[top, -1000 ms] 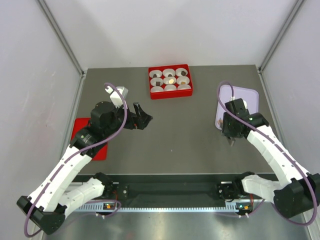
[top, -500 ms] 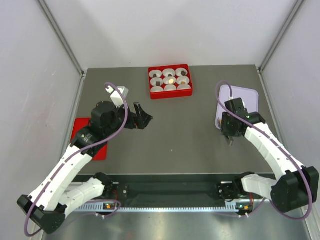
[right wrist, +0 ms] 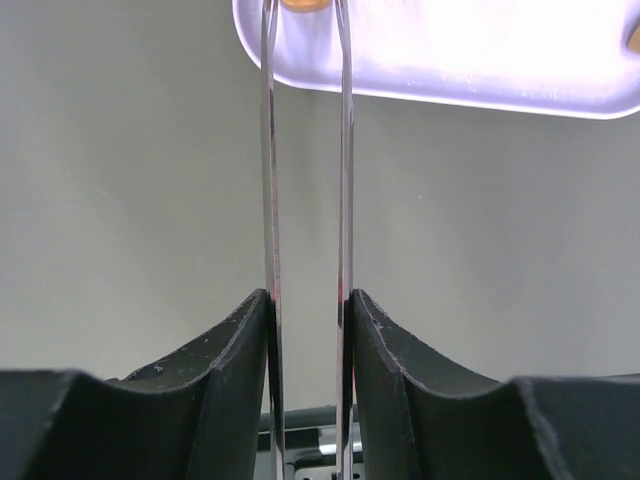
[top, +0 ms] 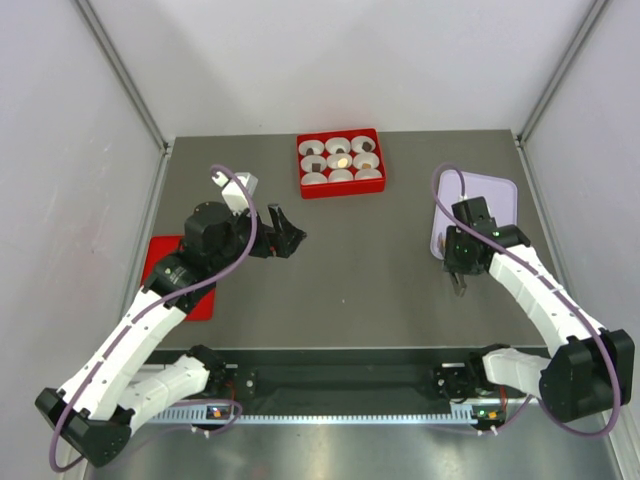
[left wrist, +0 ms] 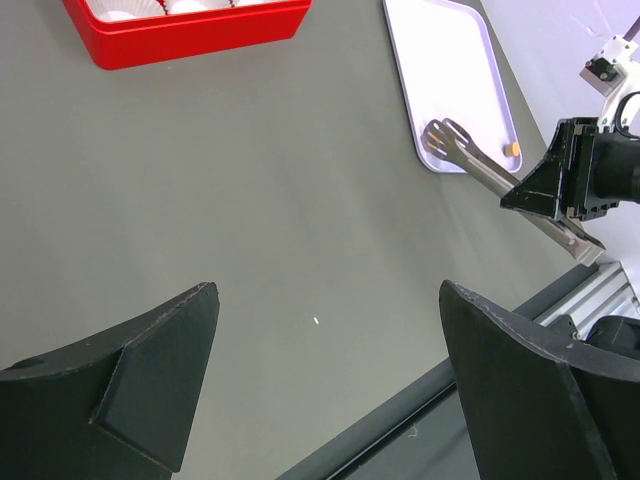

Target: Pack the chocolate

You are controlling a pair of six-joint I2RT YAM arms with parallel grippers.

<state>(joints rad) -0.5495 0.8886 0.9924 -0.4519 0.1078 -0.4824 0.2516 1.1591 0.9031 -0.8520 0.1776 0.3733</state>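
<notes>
- Lavender tray [top: 495, 195] sits on the right side of the worktop [top: 380, 270]. The right tool [right wrist: 307, 315] is clamped on a pair of steel tweezers [right wrist: 305, 200], and their prongs reach over the tray's near rim.
- One tan chocolate [right wrist: 303, 4] lies on the tray at the prong tips, between them. The frame edge cuts it off, so I cannot tell whether the prongs pinch it or only straddle it.
- A second tan chocolate [left wrist: 512, 148] rests on the tray well away from the tips and is untouched.
- The red box [top: 341, 163] is at the far centre of the worktop, well apart from the tray. It holds nine white paper cups [top: 341, 176] in three rows. One cup has a tan piece, a few have dark ones, and the near row looks empty.
- The left tool [left wrist: 327, 295] is spread wide and carries nothing. It hangs over bare worktop, nearer the box than the tray.
- A flat red panel [top: 160, 258] lies under the left arm, perhaps the box lid.
- Step in hand, as I judge it: picking a chocolate off the tray with the tweezers. Packing looks partway done, with some cups filled, others waiting and at least two pieces on the tray.
- The next move calls for a steady squeeze so the prongs bite the coin's edges. Then a straight lift clear of the tray rim, a carry across to an empty cup, and a low release.
- Risk: a small round sweet may squirt out from springy prongs if it is gripped off-centre.
</notes>
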